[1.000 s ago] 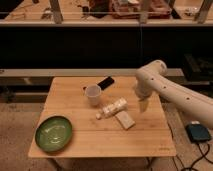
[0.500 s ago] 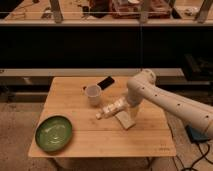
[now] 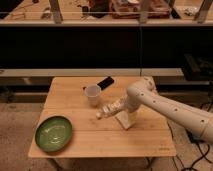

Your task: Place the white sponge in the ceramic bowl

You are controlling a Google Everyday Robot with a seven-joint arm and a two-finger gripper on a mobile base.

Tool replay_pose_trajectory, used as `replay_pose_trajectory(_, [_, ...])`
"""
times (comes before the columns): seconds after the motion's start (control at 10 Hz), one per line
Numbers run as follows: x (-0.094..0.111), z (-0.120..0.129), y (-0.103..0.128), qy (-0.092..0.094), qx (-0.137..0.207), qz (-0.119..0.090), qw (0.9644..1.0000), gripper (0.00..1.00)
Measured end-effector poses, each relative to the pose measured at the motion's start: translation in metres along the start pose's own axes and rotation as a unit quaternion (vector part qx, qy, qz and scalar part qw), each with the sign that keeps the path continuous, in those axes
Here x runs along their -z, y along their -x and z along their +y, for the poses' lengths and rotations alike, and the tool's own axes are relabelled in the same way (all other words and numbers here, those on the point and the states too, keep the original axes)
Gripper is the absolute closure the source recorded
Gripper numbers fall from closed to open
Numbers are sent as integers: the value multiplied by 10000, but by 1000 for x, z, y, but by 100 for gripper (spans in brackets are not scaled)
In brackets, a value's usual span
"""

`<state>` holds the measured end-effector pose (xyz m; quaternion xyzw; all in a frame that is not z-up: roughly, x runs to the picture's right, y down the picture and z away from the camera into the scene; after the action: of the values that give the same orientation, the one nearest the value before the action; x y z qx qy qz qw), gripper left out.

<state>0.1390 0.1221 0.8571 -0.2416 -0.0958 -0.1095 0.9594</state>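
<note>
The white sponge lies flat on the wooden table, right of centre, partly covered by my arm. The ceramic bowl is a wide green dish at the table's front left, with nothing in it. My gripper hangs from the white arm that comes in from the right, and it is right over the sponge's far end, at or just above it. Its tips are hidden against the arm and the sponge.
A white ridged cylinder lies diagonally just left of the sponge. A small white cup stands behind it. A black flat object lies near the table's back edge. A dark shelf and railing run behind the table.
The arm has swung left and down from the table's right side, bringing the gripper from right of the sponge to over it. The objects have not moved.
</note>
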Motion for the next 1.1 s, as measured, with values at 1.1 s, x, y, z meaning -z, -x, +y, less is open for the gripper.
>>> replay_pose_trajectory(1.1, [13, 74, -5, 144, -1997, -1256, 9717, 20])
